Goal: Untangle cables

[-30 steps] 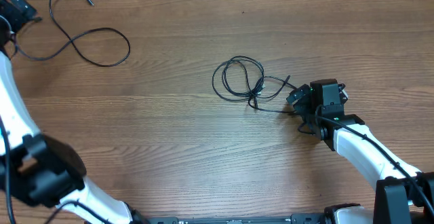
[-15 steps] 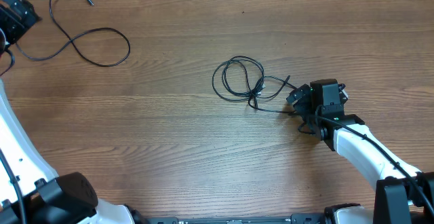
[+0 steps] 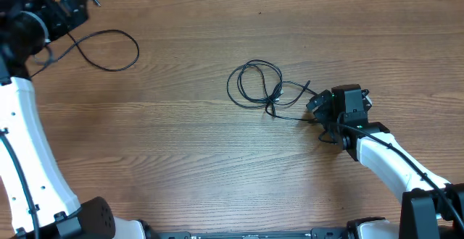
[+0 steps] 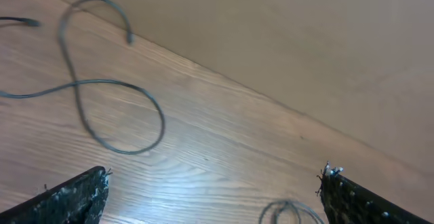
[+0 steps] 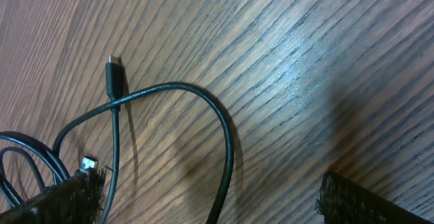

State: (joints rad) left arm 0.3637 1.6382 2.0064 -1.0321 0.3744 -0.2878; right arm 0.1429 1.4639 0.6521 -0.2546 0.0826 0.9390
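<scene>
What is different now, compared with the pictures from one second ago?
The left claw has swung to the right and now covers the upper loop of the far-left cable. It is open and holds nothing. The right claw and the tangled cables in the middle stayed as they were.

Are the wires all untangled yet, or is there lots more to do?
One cable lies apart at the far left, so that looks done. Nothing is held: the left hand and right hand are both open. The right hand sits by the tangled cables in the middle, which are knotted together and need pulling apart.
</scene>
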